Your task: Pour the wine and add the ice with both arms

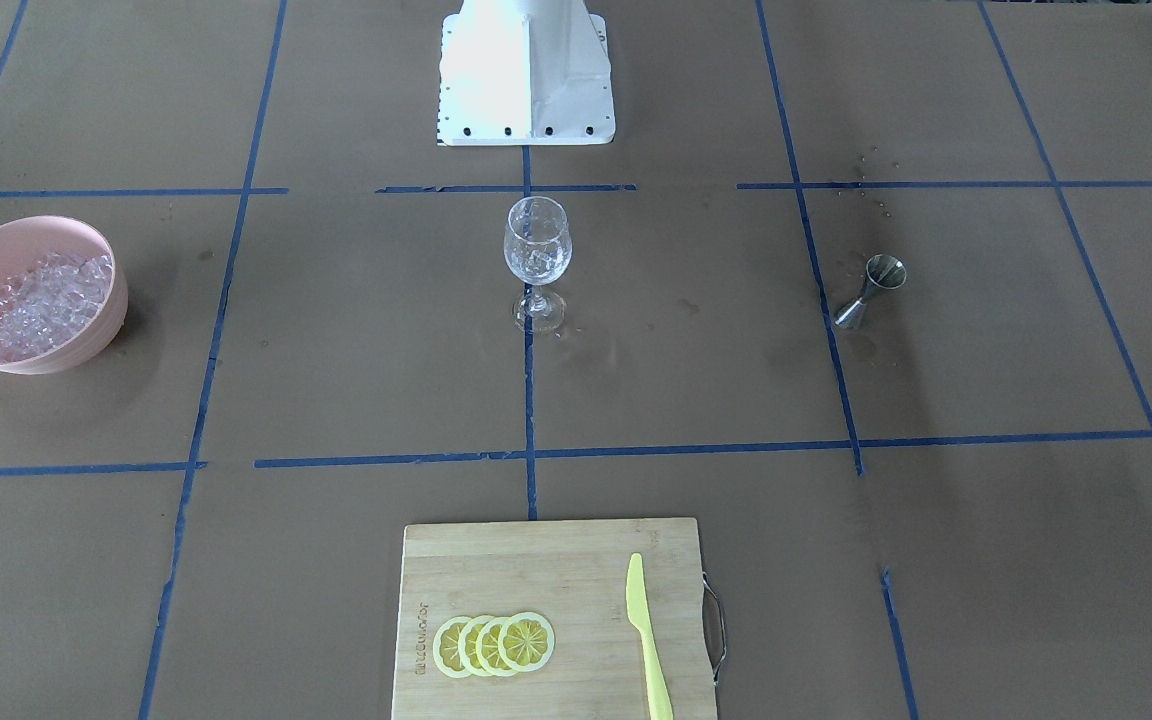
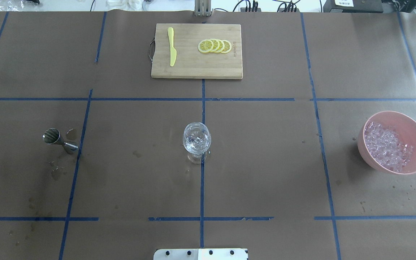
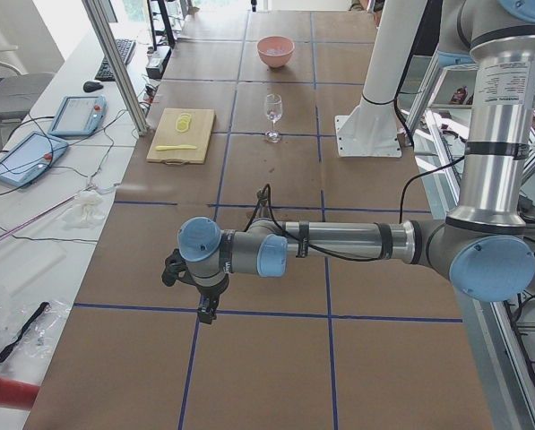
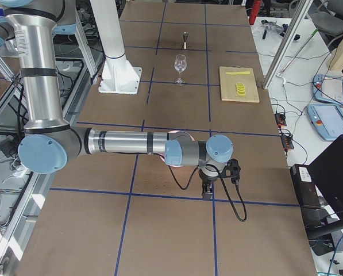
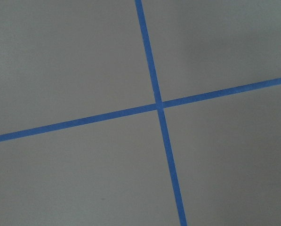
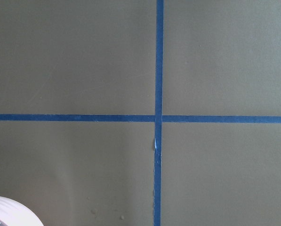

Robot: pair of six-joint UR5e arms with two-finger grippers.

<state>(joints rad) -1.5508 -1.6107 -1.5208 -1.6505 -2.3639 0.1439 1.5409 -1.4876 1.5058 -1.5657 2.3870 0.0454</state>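
A clear wine glass (image 1: 537, 250) stands upright at the table's middle, also in the overhead view (image 2: 196, 139), with glinting clear pieces in its bowl. The ice (image 1: 41, 300) fills a pink bowl (image 1: 108, 318), which the overhead view shows at the right (image 2: 415, 130) with its ice (image 2: 386, 146). A steel jigger (image 2: 58, 140) stands at the left. My left gripper (image 3: 204, 305) hangs over bare paper far from the glass; I cannot tell if it is open. My right gripper (image 4: 207, 190) hangs just past the bowl, well above the paper; I cannot tell its state.
A wooden cutting board (image 2: 193, 66) at the far edge holds lemon slices (image 2: 215, 46) and a yellow knife (image 2: 172, 50). The white pedestal base (image 1: 526, 70) stands behind the glass. Wet spots lie near the jigger (image 1: 871, 290). A pale curved rim (image 6: 8, 214) shows in the right wrist view.
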